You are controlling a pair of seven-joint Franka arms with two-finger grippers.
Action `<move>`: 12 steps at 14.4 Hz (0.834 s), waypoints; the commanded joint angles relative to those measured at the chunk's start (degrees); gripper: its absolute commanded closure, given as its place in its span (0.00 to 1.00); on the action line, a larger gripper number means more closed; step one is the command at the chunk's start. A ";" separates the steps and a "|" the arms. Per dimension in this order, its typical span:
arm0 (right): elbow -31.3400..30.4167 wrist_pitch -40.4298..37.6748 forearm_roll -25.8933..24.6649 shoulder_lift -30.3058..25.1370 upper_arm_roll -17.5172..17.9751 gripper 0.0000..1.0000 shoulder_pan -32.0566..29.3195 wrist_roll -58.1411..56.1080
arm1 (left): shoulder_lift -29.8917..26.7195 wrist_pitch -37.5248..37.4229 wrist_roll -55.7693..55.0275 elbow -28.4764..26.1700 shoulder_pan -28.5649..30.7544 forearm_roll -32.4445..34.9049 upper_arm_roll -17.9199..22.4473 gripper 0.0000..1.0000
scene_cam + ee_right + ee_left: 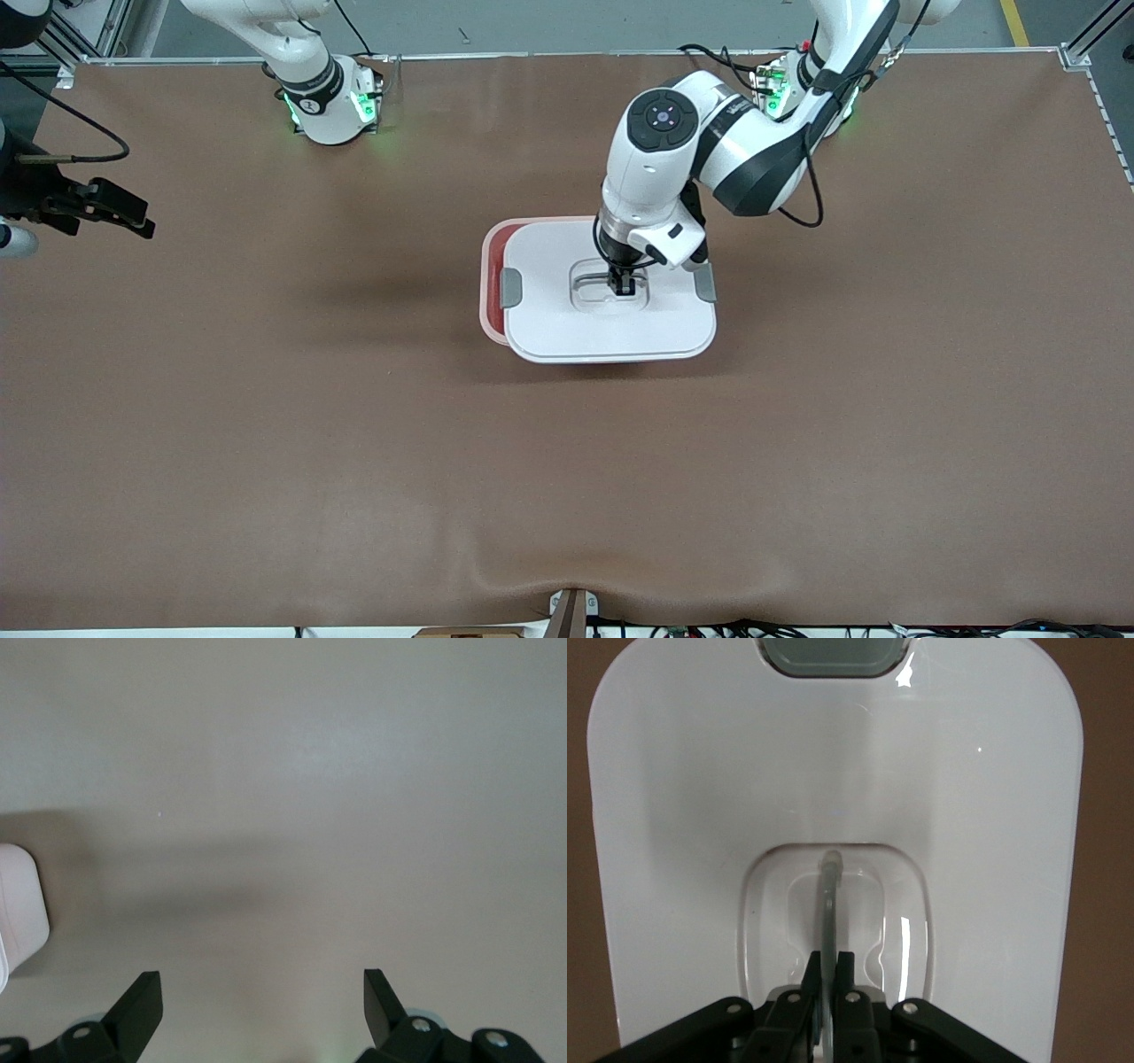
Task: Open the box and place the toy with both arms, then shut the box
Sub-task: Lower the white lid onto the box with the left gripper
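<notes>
One hand works: the left hand [827,988], clamped on the grey handle [828,904] of the lid [611,332], holds it offset over the box [490,292] directly below. Slide the lid square over the rim before lowering. Well apart, the right hand [263,992] waits wide over bare tabletop [266,443].

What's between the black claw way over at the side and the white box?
Just bare brown table, seen in the front view. The open right gripper waits there; the left gripper holds the box handle.

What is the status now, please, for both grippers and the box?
Left gripper shut on lid handle. Right gripper open over bare table, waiting. Lid held offset over box; pink shows inside. Nothing obstructing.
</notes>
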 commanded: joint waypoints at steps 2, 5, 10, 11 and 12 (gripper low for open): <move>1.79 -0.20 1.14 0.67 0.42 0.00 -0.42 -1.71 | 1.88 0.49 -1.42 1.64 -1.89 1.40 0.19 1.00; 3.28 -0.90 1.22 0.76 0.42 0.00 -0.42 -2.77 | 2.93 0.58 -5.26 2.26 -3.03 5.60 0.02 1.00; 3.98 -1.43 1.40 0.93 0.51 0.00 0.01 -2.69 | 4.52 0.93 -9.41 3.23 -4.26 9.13 0.02 1.00; 4.07 -1.87 1.40 0.93 0.51 0.00 0.10 -2.60 | 4.52 0.93 -8.98 3.14 -4.26 9.05 0.02 1.00; 4.16 -2.05 1.49 1.02 0.51 0.00 -0.07 -2.68 | 4.60 1.02 -8.89 3.23 -4.26 8.79 0.02 1.00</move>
